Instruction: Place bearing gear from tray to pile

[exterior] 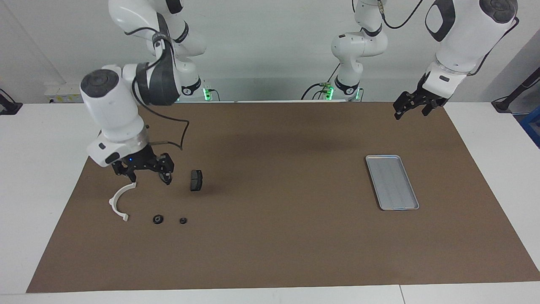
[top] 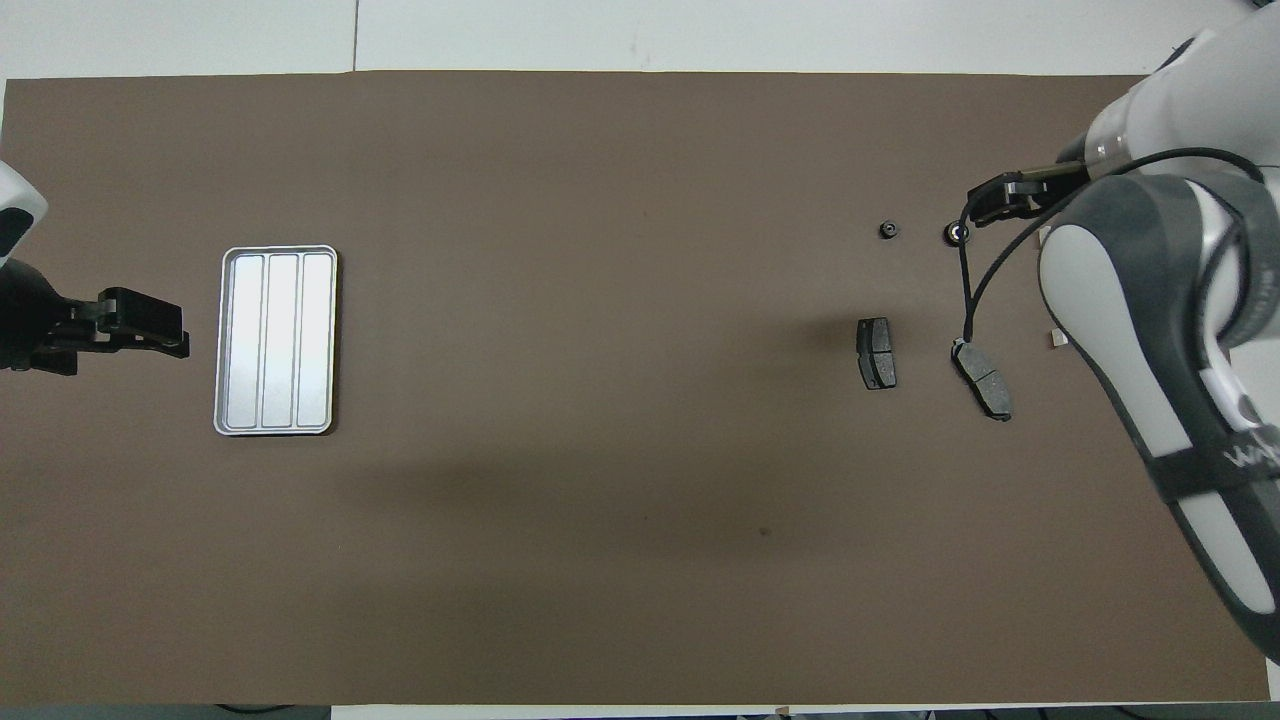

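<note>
Table with a brown mat (exterior: 270, 253)

On it lie a tray (exterior: 392, 182), white half-ring bracket (exterior: 119, 202), two small black bearing gears (exterior: 157, 219), and two dark plates (top: 877, 353).

Right arm bent at elbow, wrist turned downward; right gripper (exterior: 142, 172) raised, black fingers spread apart, empty. Left arm (waiting) extended, left gripper (exterior: 411, 106) aloft, angled downward, fingers likewise apart, empty.
</note>
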`<state>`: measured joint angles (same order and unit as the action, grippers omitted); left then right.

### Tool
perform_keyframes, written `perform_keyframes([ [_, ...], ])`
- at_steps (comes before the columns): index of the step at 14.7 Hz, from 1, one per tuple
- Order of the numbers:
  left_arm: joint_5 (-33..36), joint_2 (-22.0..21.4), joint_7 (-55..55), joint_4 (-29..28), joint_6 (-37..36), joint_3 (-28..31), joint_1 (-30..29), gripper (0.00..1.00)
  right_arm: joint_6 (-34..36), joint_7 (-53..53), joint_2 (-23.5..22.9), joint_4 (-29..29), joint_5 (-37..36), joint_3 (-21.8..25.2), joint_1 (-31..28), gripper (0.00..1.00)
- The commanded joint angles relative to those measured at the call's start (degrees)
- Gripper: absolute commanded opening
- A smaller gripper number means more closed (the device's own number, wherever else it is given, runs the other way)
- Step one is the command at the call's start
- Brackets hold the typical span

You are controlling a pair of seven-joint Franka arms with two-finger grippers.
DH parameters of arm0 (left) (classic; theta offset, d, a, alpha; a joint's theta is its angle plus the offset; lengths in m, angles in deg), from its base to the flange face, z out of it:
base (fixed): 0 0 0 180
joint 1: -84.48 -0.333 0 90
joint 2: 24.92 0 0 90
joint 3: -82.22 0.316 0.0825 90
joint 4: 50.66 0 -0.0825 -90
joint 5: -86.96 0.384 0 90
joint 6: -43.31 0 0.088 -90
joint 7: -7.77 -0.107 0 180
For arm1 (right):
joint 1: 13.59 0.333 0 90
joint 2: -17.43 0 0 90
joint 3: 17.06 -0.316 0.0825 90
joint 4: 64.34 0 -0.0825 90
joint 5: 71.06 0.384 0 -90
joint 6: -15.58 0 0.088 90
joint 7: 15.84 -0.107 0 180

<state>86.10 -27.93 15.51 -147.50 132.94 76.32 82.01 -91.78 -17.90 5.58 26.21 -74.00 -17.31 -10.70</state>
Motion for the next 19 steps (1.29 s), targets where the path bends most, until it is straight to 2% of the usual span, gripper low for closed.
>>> perform_keyframes([
  [1,0.1,-0.9,-0.1,-0.1,-0.9,0.3,0.4,1.0,4.7,0.7,9.9,6.1,1.2,-0.9,-1.0,1.0],
  [5,0.1,-0.9,-0.1,-0.1,-0.9,0.4,0.4,1.0,14.0,1.0,16.6,5.9,1.8,-1.0,-1.0,1.0],
  [9,0.1,-0.9,-0.1,-0.1,-0.9,0.3,0.4,1.0,21.5,0.9,18.4,4.7,2.9,-1.0,-1.7,1.0],
  [14,0.1,-0.9,-0.1,-0.1,-0.9,0.4,0.4,1.0,22.6,0.9,18.4,4.8,2.9,-0.9,-1.9,1.0],
  [19,0.1,-0.9,-0.1,-0.1,-0.9,0.4,0.4,1.0,20.4,0.7,17.9,4.7,2.2,-1.2,-1.8,1.0],
])
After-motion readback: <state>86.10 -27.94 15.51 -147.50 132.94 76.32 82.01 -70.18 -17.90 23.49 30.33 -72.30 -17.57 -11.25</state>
